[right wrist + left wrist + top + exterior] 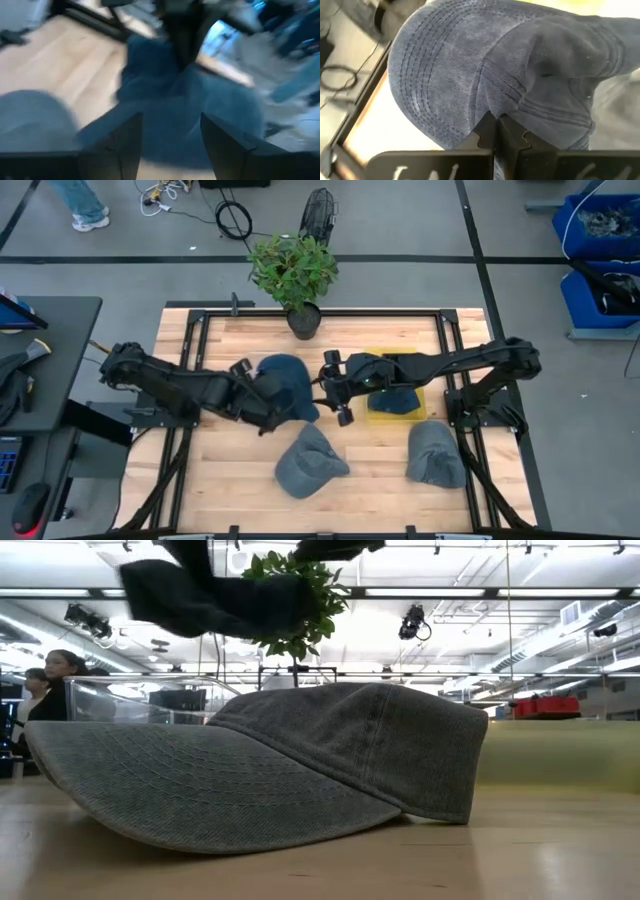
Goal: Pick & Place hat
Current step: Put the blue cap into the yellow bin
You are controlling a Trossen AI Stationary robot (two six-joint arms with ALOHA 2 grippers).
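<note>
A dark blue denim hat [287, 383] hangs in my left gripper [266, 408], which is shut on it near the table's middle. In the low view the hat [215, 595] is up in the air, clear of the table. My right gripper [337, 389] is open just right of the hat, fingers pointing at it; its wrist view shows the hat [170, 100] ahead of the spread fingers [120, 145]. Another dark hat [397, 396] lies in a yellow bin [378, 416]. Two grey hats [310, 462] [435, 452] rest on the wood nearer the front. My left gripper pinches the blue hat between its two shut fingers [487, 131] at the seam where brim meets crown [492, 111], coming down at a slant from the table's left. The hat is lifted clear, with brim [435, 75] and crown [555, 60] spreading out beyond the fingertips.
A potted plant [293, 275] stands at the far edge. A black frame [190, 320] runs around the table top. A grey hat [280, 760] fills the low view. People [55, 680] stand in the room beyond. Bare wood [225, 470] lies at the near left.
</note>
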